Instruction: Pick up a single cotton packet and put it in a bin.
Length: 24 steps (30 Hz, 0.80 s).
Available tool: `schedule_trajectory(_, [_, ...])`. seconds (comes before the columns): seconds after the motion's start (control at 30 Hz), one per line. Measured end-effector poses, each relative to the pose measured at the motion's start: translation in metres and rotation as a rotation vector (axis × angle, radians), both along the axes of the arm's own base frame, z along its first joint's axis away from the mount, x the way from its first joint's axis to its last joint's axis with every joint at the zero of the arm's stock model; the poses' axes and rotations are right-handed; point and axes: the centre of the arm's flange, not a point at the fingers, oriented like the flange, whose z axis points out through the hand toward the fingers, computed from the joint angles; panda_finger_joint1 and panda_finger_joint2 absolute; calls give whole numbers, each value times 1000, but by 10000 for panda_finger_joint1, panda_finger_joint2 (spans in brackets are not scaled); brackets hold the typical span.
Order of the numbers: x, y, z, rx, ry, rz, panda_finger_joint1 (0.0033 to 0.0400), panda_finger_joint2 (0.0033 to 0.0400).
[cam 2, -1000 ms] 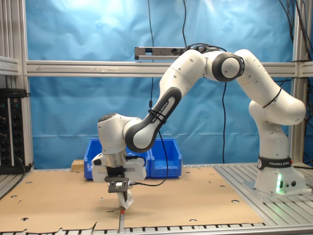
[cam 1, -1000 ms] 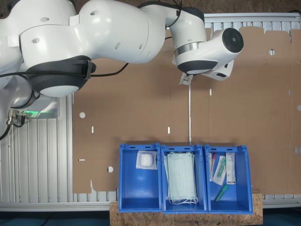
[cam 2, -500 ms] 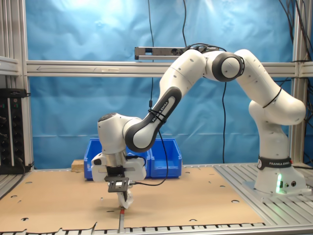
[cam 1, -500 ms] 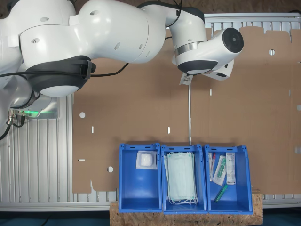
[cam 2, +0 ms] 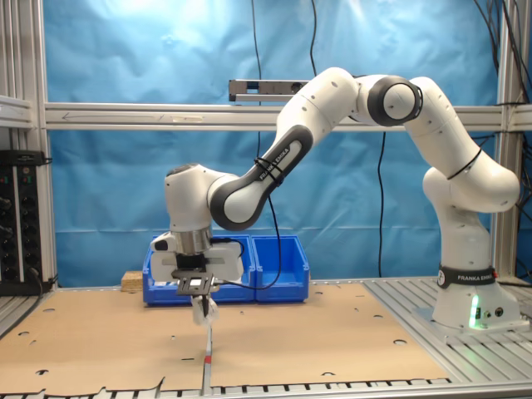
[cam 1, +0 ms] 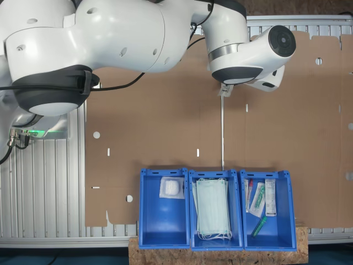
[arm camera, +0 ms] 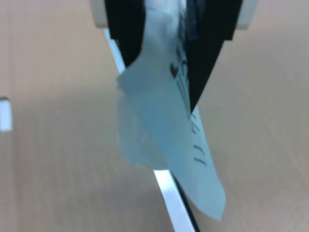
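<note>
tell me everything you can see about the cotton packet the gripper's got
The cotton packet is a thin, flat, pale white sachet with dark print along one edge. In the wrist view it hangs limp and slightly crumpled, its upper part pinched between the black fingers of the gripper. In the second exterior view it dangles clear above the cardboard sheet, apart from the blue bins behind.

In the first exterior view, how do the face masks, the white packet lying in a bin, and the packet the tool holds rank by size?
1. Face masks, clearly largest.
2. White packet in the bin.
3. Held cotton packet, looks smallest, but it is mostly hidden under the tool, so ranks 2 and 3 are unsure.
</note>
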Motion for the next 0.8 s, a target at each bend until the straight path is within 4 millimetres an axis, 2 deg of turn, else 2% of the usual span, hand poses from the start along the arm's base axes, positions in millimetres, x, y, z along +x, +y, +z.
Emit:
schedule_trajectory(0.03, [2,-1,15,5,-18,-2,45,45])
schedule_trajectory(0.2, [5,-4,54,16,-64,-9,46,46])
schedule_trajectory(0.23, [5,-4,54,16,-64,-9,46,46])
schedule_trajectory(0.53, [-6,-18,103,30,-110,-33,46,46])
schedule_trajectory(0.8, [-26,-31,125,41,-116,-51,46,46])
